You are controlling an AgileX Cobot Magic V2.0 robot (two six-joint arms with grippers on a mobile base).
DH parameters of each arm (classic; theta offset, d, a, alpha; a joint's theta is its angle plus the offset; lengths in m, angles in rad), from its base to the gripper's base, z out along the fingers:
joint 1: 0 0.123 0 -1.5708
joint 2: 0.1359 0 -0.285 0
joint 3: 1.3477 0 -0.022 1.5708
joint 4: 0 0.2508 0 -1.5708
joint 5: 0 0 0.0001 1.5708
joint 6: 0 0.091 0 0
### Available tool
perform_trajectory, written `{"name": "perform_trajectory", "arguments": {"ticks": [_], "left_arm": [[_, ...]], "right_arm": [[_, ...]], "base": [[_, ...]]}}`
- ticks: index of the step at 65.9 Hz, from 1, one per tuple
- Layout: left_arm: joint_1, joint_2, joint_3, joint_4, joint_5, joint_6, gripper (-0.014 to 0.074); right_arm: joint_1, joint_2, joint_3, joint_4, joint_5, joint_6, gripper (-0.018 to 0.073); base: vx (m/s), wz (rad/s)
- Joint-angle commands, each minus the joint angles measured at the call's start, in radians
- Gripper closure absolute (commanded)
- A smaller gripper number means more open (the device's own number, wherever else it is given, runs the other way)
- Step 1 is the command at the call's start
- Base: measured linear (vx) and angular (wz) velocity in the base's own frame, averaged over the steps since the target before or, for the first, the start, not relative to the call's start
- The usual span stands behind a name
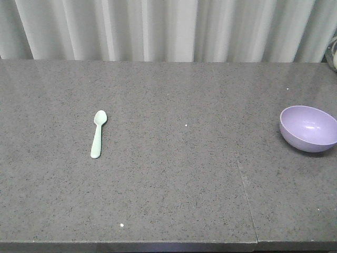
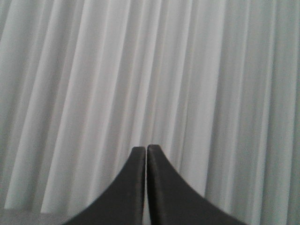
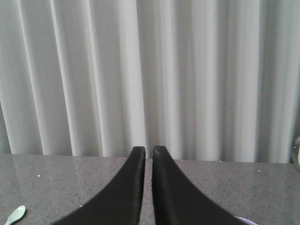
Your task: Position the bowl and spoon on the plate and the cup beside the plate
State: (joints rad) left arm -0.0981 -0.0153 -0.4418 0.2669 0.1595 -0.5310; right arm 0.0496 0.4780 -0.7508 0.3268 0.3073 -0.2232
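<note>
Lilac bowl (image 1: 308, 128): upright on the table (image 1: 174, 179), far right in the front view, its right rim at the frame edge; glossy inside, nothing in it.
Bowl, right wrist view: only a thin lilac sliver at the bottom edge, right of the fingers.
Spoon (image 1: 98, 133): pale mint, lying flat on the table left of centre; scoop toward the curtain (image 1: 168, 29), handle toward the near edge, slightly slanted.
Spoon, right wrist view: scoop end shows in the bottom left corner.
Bowl to spoon: well apart, bare table between them.
Left gripper (image 2: 146, 148): 2 dark fingers almost together, only a thin slit left, nothing between them; faces the curtain, with a sliver of grey table at the bottom left of its view.
Right gripper (image 3: 149, 150): 2 dark fingers almost together, only a thin slit left, nothing in it; faces the far edge of the table and the curtain.
Table: grey speckled stone, slightly shiny; 1 seam runs from mid right down to the near edge; a few small white specks on it.
Curtain: white, pleated, hanging along the whole far edge of the table.
Far right corner: a pale rounded thing (image 1: 333, 52), cut off by the frame; cannot tell what it is.
</note>
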Motion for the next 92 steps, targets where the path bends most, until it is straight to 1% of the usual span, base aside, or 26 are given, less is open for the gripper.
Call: {"name": "perform_trajectory", "arguments": {"ticks": [1, 6, 10, 14, 19, 22, 24, 28, 31, 35, 37, 39, 42, 47, 49, 51, 56, 58, 66, 70, 75, 83, 92], "left_arm": [[0.000, 0.018, -0.080, -0.003, 0.064, -0.012, 0.0591], [0.000, 0.025, -0.103, -0.028, 0.090, -0.012, 0.0569], [0.000, 0.036, -0.108, -0.060, 0.092, -0.012, 0.0533], [-0.004, 0.047, -0.108, -0.106, 0.093, 0.002, 0.0491], [-0.003, 0.078, -0.114, -0.177, 0.093, 0.033, 0.0428], [-0.003, 0.110, -0.126, -0.220, 0.102, 0.072, 0.0378], [-0.003, 0.146, -0.146, -0.267, 0.117, 0.105, 0.0344], [-0.003, 0.219, -0.195, -0.339, 0.152, 0.186, 0.0281], [-0.003, 0.278, -0.238, -0.392, 0.186, 0.258, 0.0244], [-0.003, 0.361, -0.294, -0.456, 0.198, 0.309, 0.0207], [-0.003, 0.403, -0.320, -0.489, 0.188, 0.312, 0.0197], [-0.003, 0.427, -0.331, -0.504, 0.168, 0.312, 0.0197], [-0.003, 0.468, -0.339, -0.526, 0.094, 0.308, 0.0199], [-0.003, 0.515, -0.339, -0.611, -0.029, 0.300, 0.0200], [-0.003, 0.529, -0.339, -0.632, -0.058, 0.305, 0.0200], [-0.003, 0.547, -0.345, -0.640, -0.070, 0.314, 0.0200], [-0.003, 0.614, -0.393, -0.638, -0.007, 0.363, 0.0200], [-0.003, 0.652, -0.425, -0.638, 0.042, 0.395, 0.0200], [-0.004, 0.827, -0.612, -0.649, 0.296, 0.544, 0.0200], [-0.004, 0.910, -0.708, -0.664, 0.376, 0.606, 0.0200], [-0.004, 1.012, -0.821, -0.663, 0.434, 0.676, 0.0200], [-0.004, 1.160, -0.950, -0.663, 0.510, 0.710, 0.0200], [-0.006, 1.325, -1.030, -0.664, 0.573, 0.712, 0.0200]], "right_arm": [[-0.003, 0.043, -0.037, 0.015, -0.067, -0.019, 0.0410], [-0.003, 0.045, -0.037, 0.036, -0.069, -0.020, 0.0304], [-0.003, 0.045, -0.037, 0.041, -0.087, -0.020, 0.0204], [-0.003, 0.045, -0.037, 0.044, -0.113, -0.021, 0.0111], [-0.003, 0.045, -0.037, 0.044, -0.134, -0.021, 0.0041], [-0.003, 0.045, -0.037, 0.044, -0.135, -0.022, 0.0024], [-0.003, 0.045, -0.037, 0.044, -0.131, -0.022, 0.0020], [-0.003, 0.045, -0.037, 0.044, -0.131, -0.022, 0.0021], [-0.003, 0.045, -0.037, 0.045, -0.131, -0.022, 0.0021], [-0.003, 0.045, -0.037, 0.046, -0.131, -0.022, 0.0021], [-0.003, 0.045, -0.037, 0.046, -0.131, -0.022, 0.0021], [-0.003, 0.045, -0.037, 0.046, -0.131, -0.022, 0.0021], [-0.003, 0.045, -0.037, 0.046, -0.130, -0.022, 0.0021], [-0.003, 0.045, -0.037, 0.047, -0.129, -0.022, 0.0021], [-0.003, 0.045, -0.037, 0.047, -0.128, -0.022, 0.0021], [-0.003, 0.045, -0.037, 0.048, -0.125, -0.022, 0.0021], [-0.003, 0.045, -0.037, 0.048, -0.114, -0.022, 0.0021], [-0.003, 0.045, -0.037, 0.048, -0.106, -0.022, 0.0021], [-0.003, 0.045, -0.037, 0.048, -0.093, -0.022, 0.0021], [-0.003, 0.045, -0.037, 0.048, -0.088, -0.022, 0.0021], [-0.003, 0.045, -0.037, 0.048, -0.085, -0.022, 0.0021], [-0.003, 0.045, -0.037, 0.048, -0.076, -0.022, 0.0021], [-0.003, 0.045, -0.037, 0.048, -0.067, -0.022, 0.0021]], "base": [[0.00, 0.00], [0.00, 0.00], [0.00, 0.00], [0.00, 0.00], [0.00, 0.00], [0.00, 0.00], [0.00, 0.00], [0.00, 0.00], [0.00, 0.00], [0.00, 0.00], [0.00, 0.00], [0.00, 0.00], [0.00, 0.00], [0.00, 0.00], [0.00, 0.00], [0.00, 0.00], [0.00, 0.00], [0.00, 0.00], [0.00, 0.00], [0.00, 0.00], [0.00, 0.00], [0.00, 0.00], [0.00, 0.00]]}}
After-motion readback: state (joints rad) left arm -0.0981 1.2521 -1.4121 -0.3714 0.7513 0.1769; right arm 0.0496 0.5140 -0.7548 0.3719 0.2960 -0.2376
